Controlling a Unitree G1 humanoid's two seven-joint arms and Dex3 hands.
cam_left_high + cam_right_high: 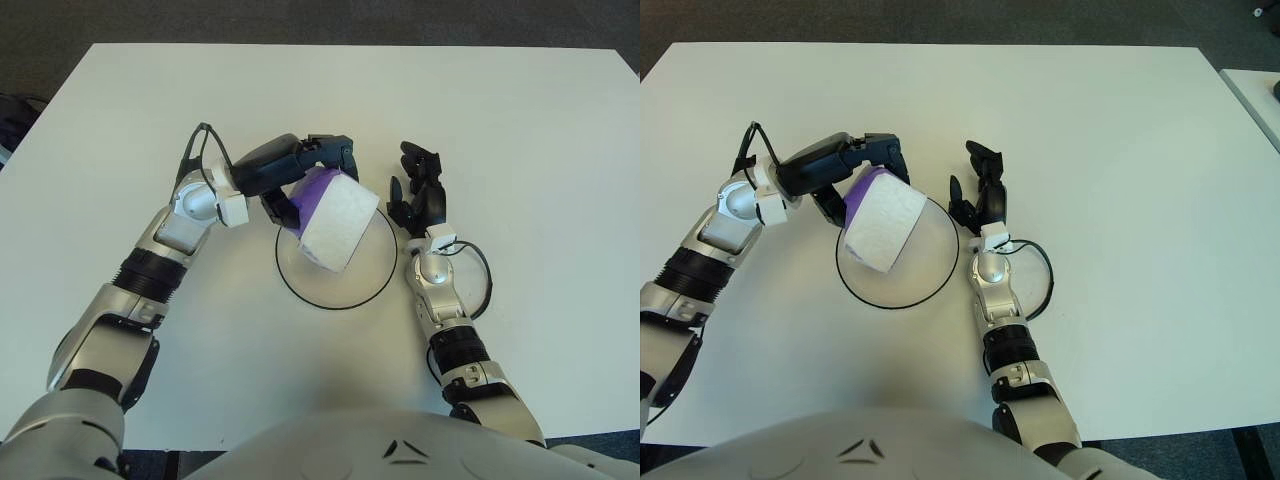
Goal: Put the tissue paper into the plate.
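The left hand has its fingers curled around the purple end of the tissue pack and holds it over the plate. The pack hangs from the hand tilted, with its white end pointing down toward the robot and into the plate's ring, while the gripped purple end sits up near the plate's far-left rim. Its long axis thus runs slantwise from the hand down to the middle of the plate, not flat with the table. Whether the lower white corner already touches the plate cannot be told from either eye view; it looks close above it or just meeting it.

The relation that matters is that the pack lies below and inward of the left hand, already within the plate's outline. A release would likely need only a little more lowering, so the pack tips flat inside the rim rather than toppling over the near-left edge.

The right hand shows just right of the plate, fingers spread and holding nothing. It is near the plate but idle
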